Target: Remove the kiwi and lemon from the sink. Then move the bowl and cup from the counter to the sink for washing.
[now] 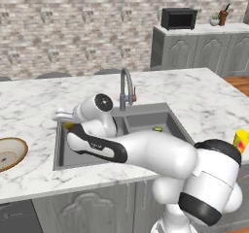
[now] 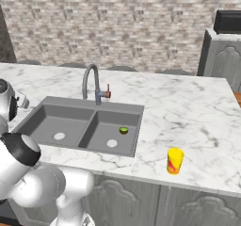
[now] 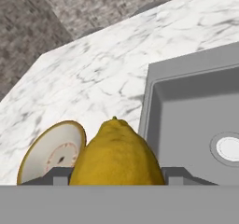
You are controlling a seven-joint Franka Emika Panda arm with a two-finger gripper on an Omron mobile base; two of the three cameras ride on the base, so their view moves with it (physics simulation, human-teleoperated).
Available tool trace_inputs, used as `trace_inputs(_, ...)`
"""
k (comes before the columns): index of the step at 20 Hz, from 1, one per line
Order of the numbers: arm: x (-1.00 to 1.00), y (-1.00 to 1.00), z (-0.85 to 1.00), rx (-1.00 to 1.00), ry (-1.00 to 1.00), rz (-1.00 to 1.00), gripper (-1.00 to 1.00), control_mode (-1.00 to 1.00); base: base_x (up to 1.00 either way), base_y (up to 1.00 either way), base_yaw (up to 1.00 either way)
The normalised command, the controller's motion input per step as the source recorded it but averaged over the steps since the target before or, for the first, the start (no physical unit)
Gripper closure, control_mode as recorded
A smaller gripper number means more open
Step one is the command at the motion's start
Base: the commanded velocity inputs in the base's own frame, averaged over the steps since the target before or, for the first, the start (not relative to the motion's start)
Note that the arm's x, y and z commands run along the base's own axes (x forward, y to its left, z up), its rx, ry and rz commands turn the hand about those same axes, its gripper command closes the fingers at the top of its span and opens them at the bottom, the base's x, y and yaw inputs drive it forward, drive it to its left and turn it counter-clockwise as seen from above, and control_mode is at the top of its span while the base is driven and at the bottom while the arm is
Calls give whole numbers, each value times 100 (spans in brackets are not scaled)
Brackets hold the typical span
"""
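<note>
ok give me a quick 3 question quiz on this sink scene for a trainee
1. True or false: the claw is shut on the lemon.
2. Which fruit lies in the right basin of the sink?
A. a banana
B. the kiwi
C. an orange
3. Fill in: the yellow cup stands on the ____ to the right of the sink.

Key:
1. True. The hand view shows the lemon between the two finger tips, over the counter by the sink's rim, with the bowl just beyond.
2. B.
3. counter.
</note>
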Motion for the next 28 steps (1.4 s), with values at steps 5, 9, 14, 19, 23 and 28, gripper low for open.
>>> trace_inputs(5,16,25,-6,0,4,0,100,-100,0,0,0)
trace_inputs(9,14,25,-8,0,2,0,100,-100,0,0,0)
trace_inputs(14,19,22,-11,0,0,0,100,-100,0,0,0)
trace_inputs(19,24,18,-15,0,1,0,100,-100,0,0,0)
trace_inputs(23,27,11,-16,0,4,0,100,-100,0,0,0)
trace_inputs(28,25,16,-11,0,4,0,100,-100,0,0,0)
